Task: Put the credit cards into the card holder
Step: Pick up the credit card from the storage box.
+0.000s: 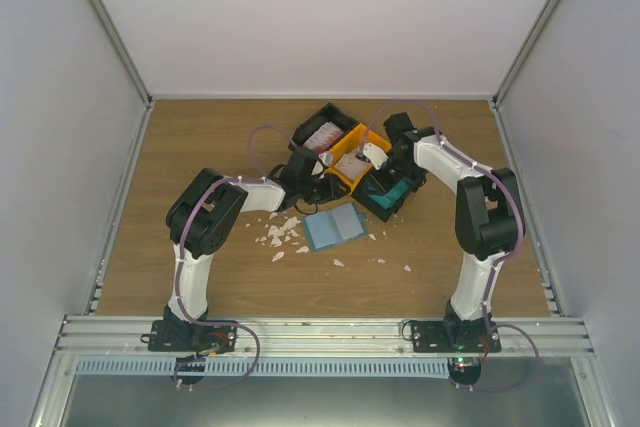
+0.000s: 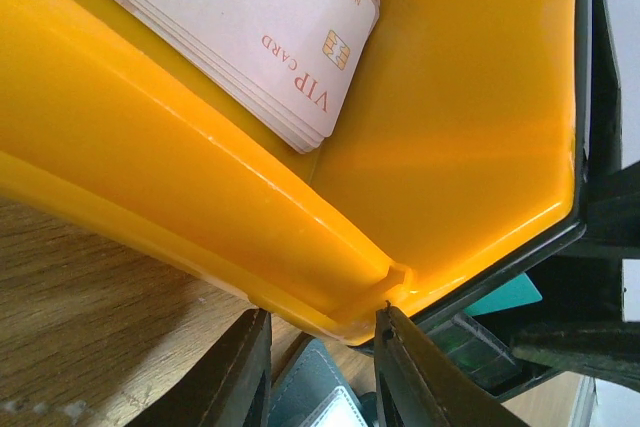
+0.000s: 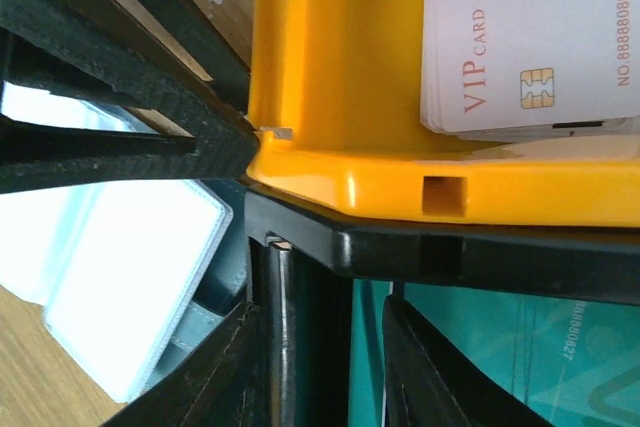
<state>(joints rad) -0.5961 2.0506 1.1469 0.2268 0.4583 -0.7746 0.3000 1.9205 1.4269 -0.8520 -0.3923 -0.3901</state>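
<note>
Pickup: right end effector (image 3: 322, 315) narrow astride black bin (image 3: 450, 255) wall, grip unclear; left end effector (image 2: 322, 332) half-open; next pinch a teal credit card (image 3: 520, 347).

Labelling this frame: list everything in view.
orange bin: 1, orange, centre
VIP cards: stack, white, orange bin
far bin: 1, black, behind orange bin
near bin: 1, black, right of orange bin
red-and-white cards: stack, far bin
teal cards: stack, near bin
card holder: 1, blue, open, before bins
scraps: several, white, left of card holder
table: 1, wood
left end effector: 1, black, orange bin's corner
right end effector: 1, black, at near bin's wall
</note>
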